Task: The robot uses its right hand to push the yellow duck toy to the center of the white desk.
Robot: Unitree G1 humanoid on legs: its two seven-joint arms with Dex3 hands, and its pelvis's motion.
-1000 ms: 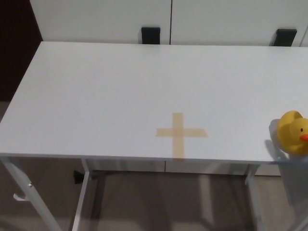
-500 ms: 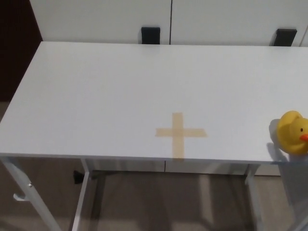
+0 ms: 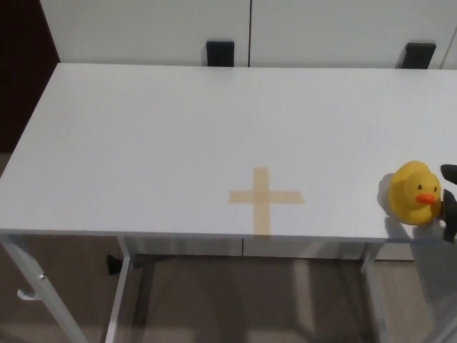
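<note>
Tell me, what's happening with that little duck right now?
Right hand just in view at picture's right edge, beside the yellow duck. Left hand out of view. Duck near white desk right front edge, tape cross unreached. Path clear.

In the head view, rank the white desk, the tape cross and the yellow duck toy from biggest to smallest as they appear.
1. white desk
2. tape cross
3. yellow duck toy
The cross spans more of the picture; the duck looks bulkier, so those two are close.

White desk (image 3: 143,128): tan tape cross (image 3: 265,199) near front; yellow duck toy (image 3: 413,193) far right.
</note>
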